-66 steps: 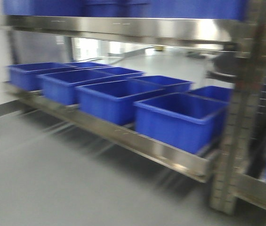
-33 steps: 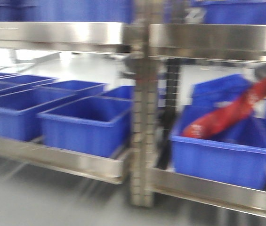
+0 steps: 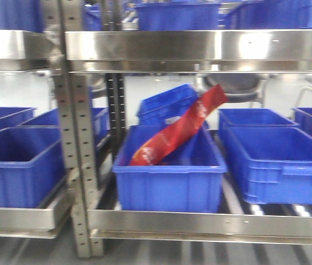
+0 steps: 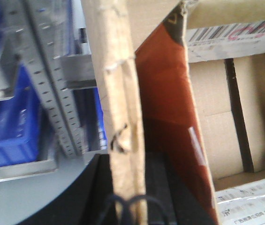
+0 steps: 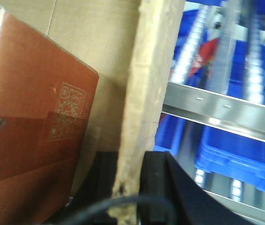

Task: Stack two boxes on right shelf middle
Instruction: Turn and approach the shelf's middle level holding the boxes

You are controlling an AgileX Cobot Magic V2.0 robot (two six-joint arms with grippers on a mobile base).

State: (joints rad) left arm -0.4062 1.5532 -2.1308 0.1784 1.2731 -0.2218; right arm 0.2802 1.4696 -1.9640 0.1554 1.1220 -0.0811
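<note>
Only wrist views show the brown corrugated cardboard carton (image 4: 116,93), pinched by left gripper (image 4: 126,168) and right gripper (image 5: 131,164). White barcode label (image 4: 235,35) illegible.

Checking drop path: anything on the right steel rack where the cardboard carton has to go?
Yes. Blue plastic bins fill the visible level of the stainless steel rack, one holding a red packet; more bins sit above. No gap for the brown cardboard carton shows in the front view.
</note>
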